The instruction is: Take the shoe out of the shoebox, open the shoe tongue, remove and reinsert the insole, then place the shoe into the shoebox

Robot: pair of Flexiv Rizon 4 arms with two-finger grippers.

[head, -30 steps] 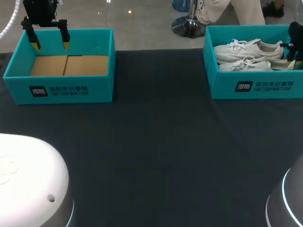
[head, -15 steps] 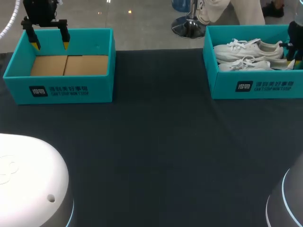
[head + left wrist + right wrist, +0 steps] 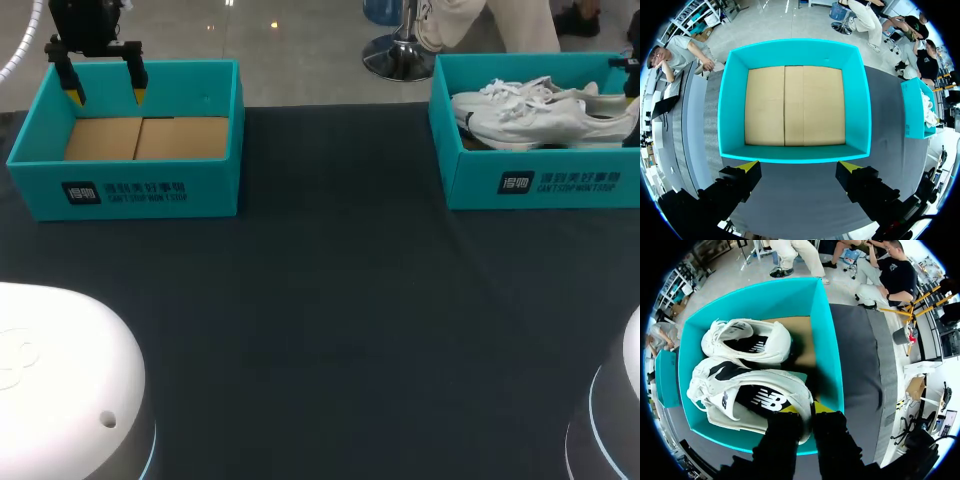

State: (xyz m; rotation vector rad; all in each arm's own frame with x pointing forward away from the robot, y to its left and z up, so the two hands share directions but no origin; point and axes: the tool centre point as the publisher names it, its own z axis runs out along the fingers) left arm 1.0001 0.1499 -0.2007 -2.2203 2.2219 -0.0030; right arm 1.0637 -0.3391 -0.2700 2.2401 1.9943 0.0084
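- The right gripper (image 3: 807, 409) is clamped on the heel of the near shoe (image 3: 755, 395), with one yellow tip inside the collar and one outside it.
- This white shoe with a dark side mark is being lifted by its heel out of the near half of the right shoebox (image 3: 827, 340). In the head view its heel end sits higher than its toe, and the toe points left.
- The far shoe (image 3: 747, 342), also white, lies just beside it against the box's far wall.
- The right shoebox is teal and stands at the far right of the dark table (image 3: 340, 300).
- The left gripper (image 3: 799, 166) hangs with its fingers spread wide and nothing between them.
- It is above the middle of the near side of the left shoebox (image 3: 735, 100), well apart from the right one.
- That teal box shows only its brown cardboard floor (image 3: 795, 105).
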